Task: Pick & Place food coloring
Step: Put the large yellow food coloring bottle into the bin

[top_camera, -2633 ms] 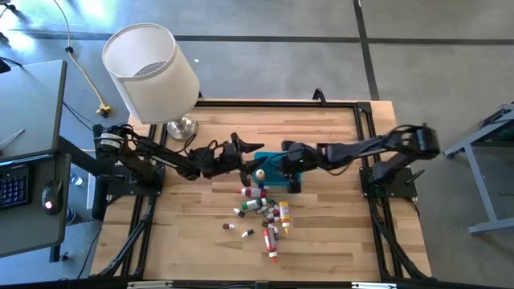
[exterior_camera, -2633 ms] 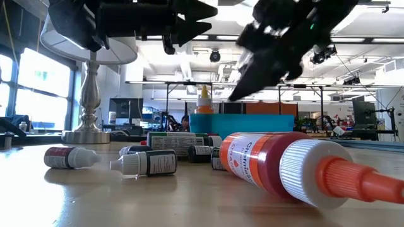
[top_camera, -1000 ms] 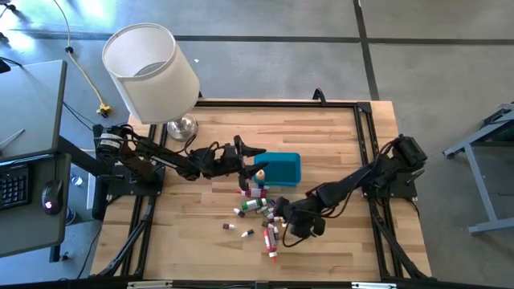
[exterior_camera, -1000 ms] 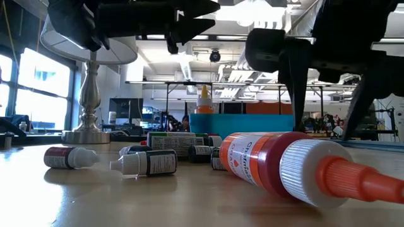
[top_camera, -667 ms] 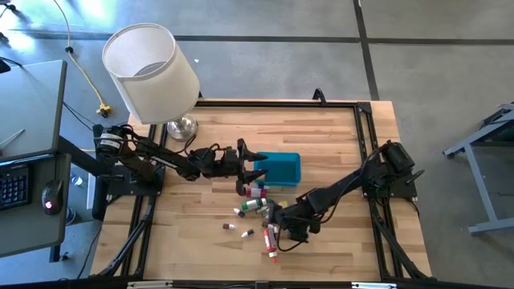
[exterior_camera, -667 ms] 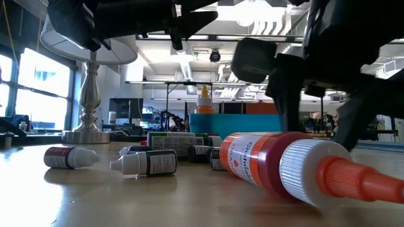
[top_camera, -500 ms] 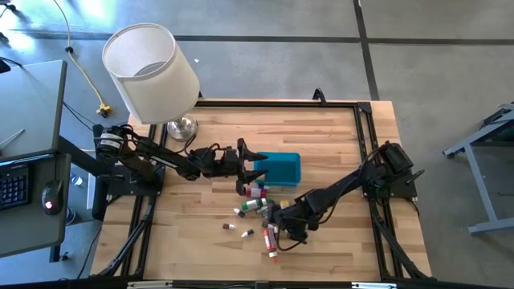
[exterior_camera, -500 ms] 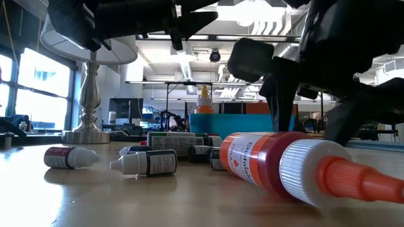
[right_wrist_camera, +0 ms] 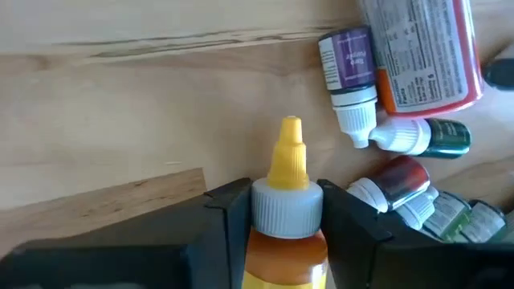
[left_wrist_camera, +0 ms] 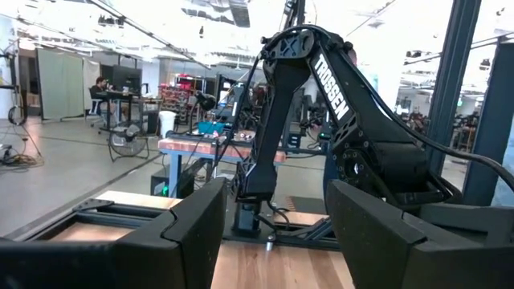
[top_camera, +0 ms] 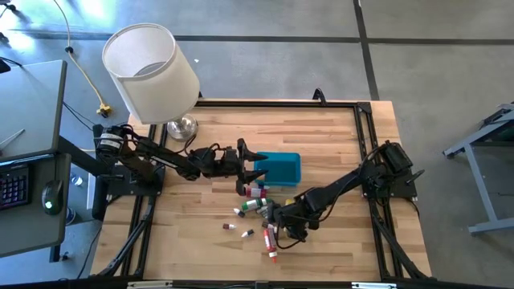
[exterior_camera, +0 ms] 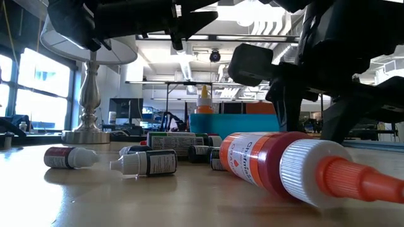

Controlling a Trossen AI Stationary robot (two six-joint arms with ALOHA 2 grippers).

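Right tool [top_camera: 280, 218] low over the scattered food coloring [top_camera: 259, 210] at middle of the tabletop [top_camera: 321, 144], fingers [right_wrist_camera: 229, 210] pressed on both sides of an orange bottle with yellow tip [right_wrist_camera: 289, 207]. Left tool [top_camera: 255, 160] raised, jaws spread and empty, just left of the teal bin [top_camera: 281, 167]. One yellow-tipped bottle [exterior_camera: 203, 101] upright in that bin.

White capital letters reading "TROSSEN" ran along the dark arm [left_wrist_camera: 337, 88] seen in the left wrist view. The big red bottle [exterior_camera: 271, 165] lying nearest in the low view carried red print beginning "Ch", the rest unreadable. Fine print on the orange bottle's label [right_wrist_camera: 422, 50] was too small to read.
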